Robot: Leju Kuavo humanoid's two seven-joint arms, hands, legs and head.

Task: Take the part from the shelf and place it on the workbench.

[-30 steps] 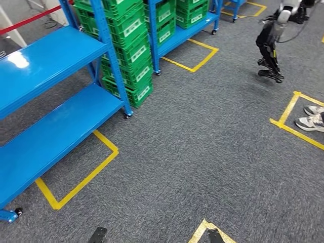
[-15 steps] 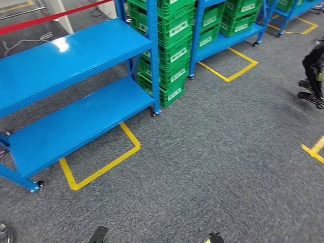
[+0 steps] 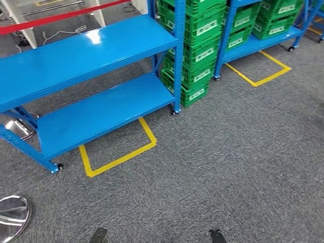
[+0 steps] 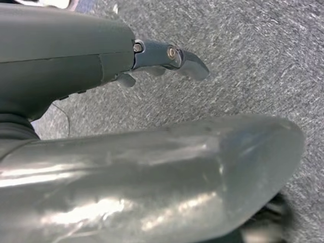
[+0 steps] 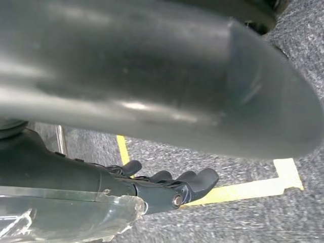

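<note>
A blue shelf rack (image 3: 87, 48) with two flat boards stands at the left and middle of the head view, on small castors. My left hand (image 4: 114, 58) hangs over grey carpet with its fingers (image 4: 179, 55) stretched out and nothing in them. My right hand (image 5: 126, 185) also hangs low, its fingers (image 5: 191, 182) loosely extended and holding nothing, above a strip of yellow floor tape (image 5: 244, 188).
Stacked green crates (image 3: 198, 45) stand right of the rack, with more on a second blue rack (image 3: 259, 35). Yellow tape squares (image 3: 118, 157) mark the grey carpet. A shiny metal disc (image 3: 11, 217) lies at the near left. A red barrier band (image 3: 57, 17) runs behind the rack.
The camera has turned left, so the whole scene slid right. The blue rack now sits nearer the middle, and the dark robot and the person's shoes at the right have left the picture.
</note>
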